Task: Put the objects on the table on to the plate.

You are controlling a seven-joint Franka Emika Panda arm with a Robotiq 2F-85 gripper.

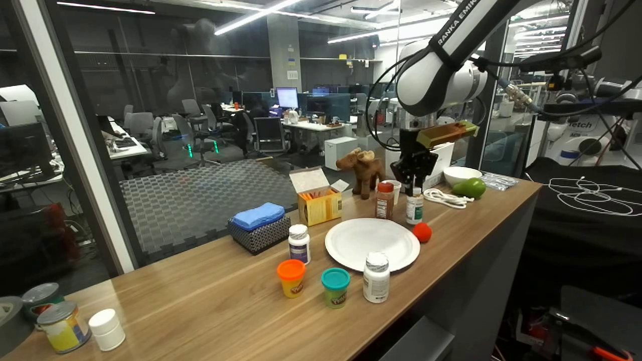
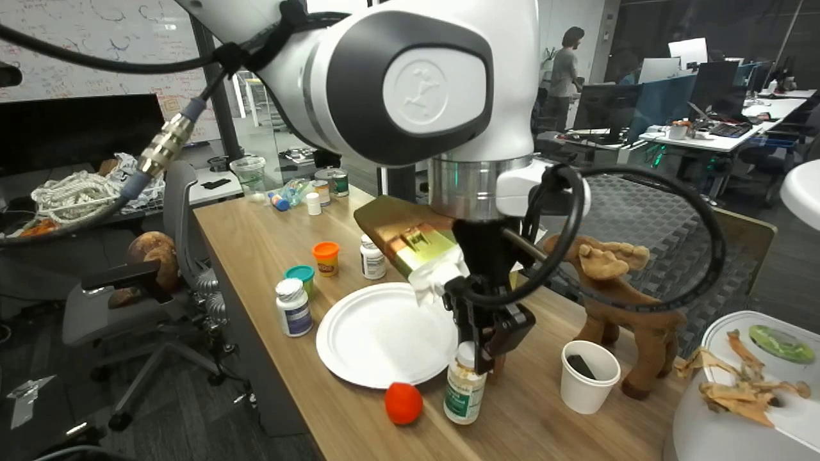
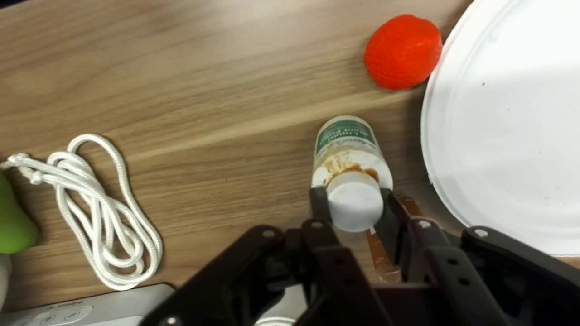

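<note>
A white bottle with a green label (image 1: 414, 210) stands upright beside the plate; it also shows in an exterior view (image 2: 464, 396) and the wrist view (image 3: 346, 136). My gripper (image 3: 355, 199) is over it, its fingers shut on both sides of the white cap. The bottle is not lifted yet. The white plate (image 1: 372, 243) is bare. A red ball (image 1: 422, 232) sits by its rim. A white bottle (image 1: 376, 278), a purple-labelled bottle (image 1: 299, 243), an orange-lidded tub (image 1: 291, 278) and a teal-lidded tub (image 1: 335, 287) stand around the plate's other side.
A red-capped spice bottle (image 1: 384, 200), a paper cup (image 2: 589, 378) and a plush moose (image 1: 362, 170) stand close to the gripper. A yellow box (image 1: 320, 205), a white rope (image 3: 104, 213), a green fruit (image 1: 469, 187) and a bowl (image 1: 461, 175) are also on the table.
</note>
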